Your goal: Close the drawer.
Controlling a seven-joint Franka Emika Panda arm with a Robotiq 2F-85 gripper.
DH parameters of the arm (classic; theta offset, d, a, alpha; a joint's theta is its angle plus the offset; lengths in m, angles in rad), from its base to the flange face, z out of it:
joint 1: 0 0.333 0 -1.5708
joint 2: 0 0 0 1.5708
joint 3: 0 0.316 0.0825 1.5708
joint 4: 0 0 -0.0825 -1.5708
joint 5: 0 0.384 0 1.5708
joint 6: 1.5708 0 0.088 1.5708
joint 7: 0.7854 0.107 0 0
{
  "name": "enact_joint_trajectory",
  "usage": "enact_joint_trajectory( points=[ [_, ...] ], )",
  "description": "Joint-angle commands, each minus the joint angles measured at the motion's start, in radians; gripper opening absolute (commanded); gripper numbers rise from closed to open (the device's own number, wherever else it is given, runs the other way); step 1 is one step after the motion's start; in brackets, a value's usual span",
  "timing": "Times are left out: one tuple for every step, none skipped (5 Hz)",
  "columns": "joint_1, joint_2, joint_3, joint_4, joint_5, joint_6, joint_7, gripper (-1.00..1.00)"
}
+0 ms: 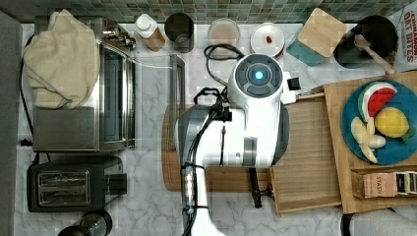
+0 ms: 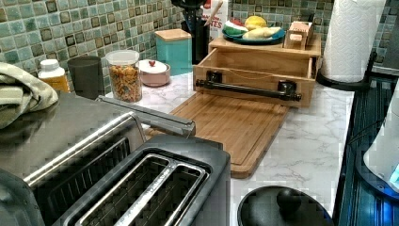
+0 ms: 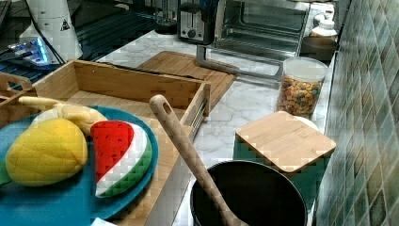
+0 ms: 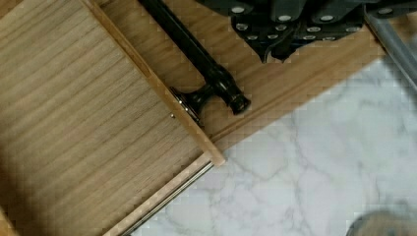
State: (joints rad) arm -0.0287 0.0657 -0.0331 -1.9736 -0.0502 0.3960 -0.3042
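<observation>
The drawer [image 1: 307, 152] stands pulled out from under the wooden slab, its light striped bottom bare. The drawer [image 2: 256, 66] carries a black bar handle [image 2: 248, 89] on its front wall, over the cutting board. In the right view the drawer [image 3: 127, 87] shows empty. My white arm [image 1: 251, 123] hangs over the drawer's front half in the top view. In the wrist view my gripper [image 4: 275, 46] is dark and sits well above the board, beside the handle [image 4: 196, 49] near its end and outside the drawer [image 4: 83, 123].
A darker cutting board [image 2: 230, 127] lies in front of the drawer. A toaster oven [image 1: 103, 98] with its door down and a toaster [image 1: 69, 184] stand at the top view's left. Blue fruit plate [image 1: 393, 147] sits on the slab. Jars and canisters line the tiled wall.
</observation>
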Motion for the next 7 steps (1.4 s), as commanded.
enact_joint_trajectory(
  points=[
    [0.04,-0.099,0.052,-0.192,0.015,0.104,-0.156,-1.0],
    [0.047,-0.112,0.054,-0.265,0.024,0.171,-0.174,-1.0],
    [0.043,-0.099,0.042,-0.323,0.019,0.23,-0.251,-1.0],
    [0.041,-0.085,0.037,-0.388,-0.017,0.313,-0.282,-1.0],
    [0.047,-0.089,0.045,-0.423,-0.069,0.334,-0.271,-1.0],
    [0.051,-0.082,0.048,-0.44,-0.132,0.337,-0.256,-1.0],
    [0.044,-0.073,0.041,-0.46,-0.176,0.358,-0.255,-1.0]
  ],
)
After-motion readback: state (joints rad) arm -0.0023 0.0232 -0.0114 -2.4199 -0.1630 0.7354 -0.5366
